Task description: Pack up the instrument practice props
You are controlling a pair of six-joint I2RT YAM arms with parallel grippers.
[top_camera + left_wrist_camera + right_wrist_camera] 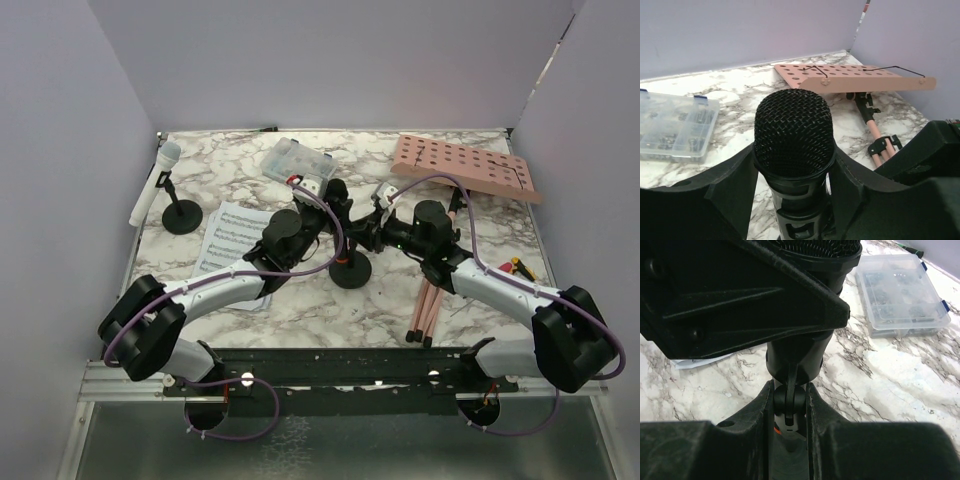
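**Both grippers on the black mic at mid-table**

Marble table (300, 300) with pale purple walls (330, 60) around it, seen from the top camera first. I'm using the black mic holder (350, 272) in the middle as my reference for everything. The left gripper (335, 200) and right gripper (375, 232) meet right above its round base, and it's too dark and crowded there to read the fingers from up high. Far left of that holder, a white mic (155, 185) sits tilted in a second holder (181, 216). The sheet music (235, 245) lies flat just left of the middle holder. A pink board (465, 168) sits behind and to the right of it, with its pink legs (430, 305) stretching down the right side. A clear plastic box (298, 163) sits behind it.

Left wrist cam: the left gripper (792, 167) has its fingers (732, 185) closing on the black mic (792, 132), just under the mesh head. The mic stands upright. The pink board (850, 77), pink legs (872, 125) and clear plastic box (672, 127) show behind it.

Right wrist cam: the right gripper (788, 400) has its fingers (752, 415) pinched on the black mic holder (788, 407) at the joint of its stem. The black mic (800, 352) is directly above, and the left gripper (740, 295) fills the top of the shot. The clear plastic box (902, 295) is at upper right of the holder.
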